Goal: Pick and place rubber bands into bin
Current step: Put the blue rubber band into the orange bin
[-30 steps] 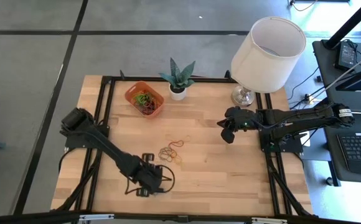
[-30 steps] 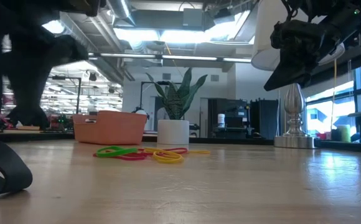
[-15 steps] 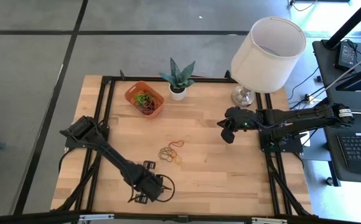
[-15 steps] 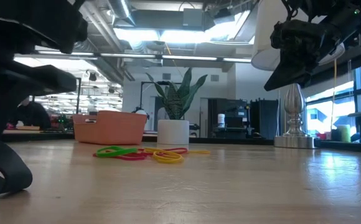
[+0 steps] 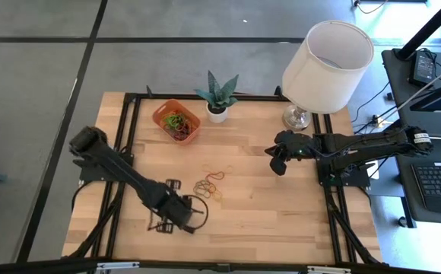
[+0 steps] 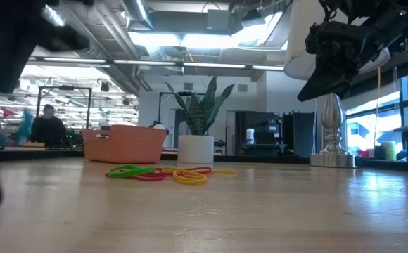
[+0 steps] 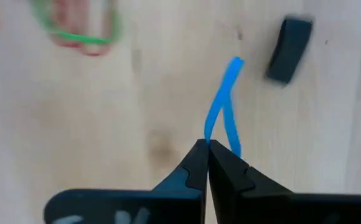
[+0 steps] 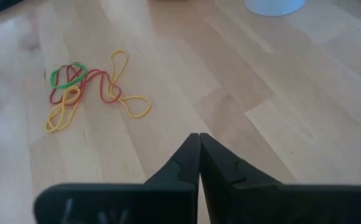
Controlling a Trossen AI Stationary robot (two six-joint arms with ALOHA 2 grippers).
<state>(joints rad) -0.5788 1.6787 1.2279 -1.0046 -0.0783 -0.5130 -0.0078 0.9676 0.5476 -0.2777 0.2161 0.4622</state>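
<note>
Between the tips of my left end effector [image 7: 206, 144] sits a thin blue rubber band [image 7: 223, 104], pinched flat so its loop runs out ahead as two narrow strands over the pale wood-grain surface [image 7: 106, 124]. Those dark, wedge-shaped fingers [image 7: 193, 167] are closed tight on it. Just beyond the loop's far end lies a small black rounded block [image 7: 289, 48] (I cannot tell what it is), and off to one side ahead I see a green and a red loop, blurred.

From above, the left end effector [image 5: 176, 217] is low over the planked surface, with the loose rubber bands [image 5: 210, 186] near it, toward the far edge: a tangle of slim yellow, red and green loops. Well beyond them is the bin [image 5: 177, 120], a shallow orange plastic tray with rounded corners, already holding a few bands.

My right end effector [image 8: 199, 138] hangs over the surface well apart from the pile, its smooth dark fingers pressed together on nothing. Beside the bin stands a spiky plant [image 5: 217, 93] in a white pot; a lamp [image 5: 326, 58] with a pale drum shade stands behind the right arm.
</note>
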